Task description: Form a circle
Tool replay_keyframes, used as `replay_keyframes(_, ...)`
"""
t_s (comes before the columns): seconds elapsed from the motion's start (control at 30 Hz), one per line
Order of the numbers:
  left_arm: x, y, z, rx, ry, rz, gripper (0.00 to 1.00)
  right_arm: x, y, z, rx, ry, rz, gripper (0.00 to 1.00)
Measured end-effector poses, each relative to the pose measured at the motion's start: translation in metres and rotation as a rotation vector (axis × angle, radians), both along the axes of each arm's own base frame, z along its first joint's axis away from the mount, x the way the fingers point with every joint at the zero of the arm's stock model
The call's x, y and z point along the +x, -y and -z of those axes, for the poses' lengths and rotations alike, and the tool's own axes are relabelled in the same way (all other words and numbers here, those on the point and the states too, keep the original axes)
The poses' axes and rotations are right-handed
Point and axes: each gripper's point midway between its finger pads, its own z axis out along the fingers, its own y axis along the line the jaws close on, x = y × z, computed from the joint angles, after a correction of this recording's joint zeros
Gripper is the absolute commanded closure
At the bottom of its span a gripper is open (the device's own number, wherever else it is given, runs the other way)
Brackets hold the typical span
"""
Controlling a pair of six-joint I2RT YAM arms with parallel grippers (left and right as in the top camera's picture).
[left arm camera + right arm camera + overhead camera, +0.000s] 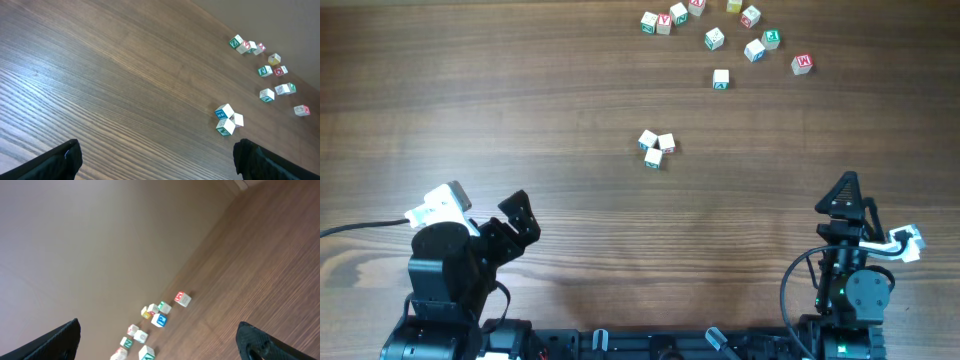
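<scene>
The circle is a tight clump of three small white letter cubes touching each other, mid-table. The left wrist view has the same clump ahead and to the right. My left gripper is at the near left, well short of the clump, open and empty. From its wrist camera the left gripper has both black fingers far apart over bare wood. My right gripper stands at the near right, open and empty. In the right wrist view the right gripper is spread wide, and the clump is out of that view.
Several loose letter cubes are scattered along the far edge, one lone cube nearest the clump. The same scatter lies beyond the clump, and its blue-faced cube shows in the right wrist view. A black cable trails from the left arm.
</scene>
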Motion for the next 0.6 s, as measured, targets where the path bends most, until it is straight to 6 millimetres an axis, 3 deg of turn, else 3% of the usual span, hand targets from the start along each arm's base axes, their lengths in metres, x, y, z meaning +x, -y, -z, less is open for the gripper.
replay_keyframes(0.2, 0.0, 0.0, 0.0, 0.0, 0.0, 0.0, 0.0, 0.0004, -0.0013, 0.0002, -0.154, -0.053, -0.006, 0.0)
replay_keyframes(0.6, 0.0, 0.0, 0.0, 0.0, 0.0, 0.0, 0.0, 0.0005, -0.0014, 0.0002, -0.192, -0.066, -0.006, 0.0)
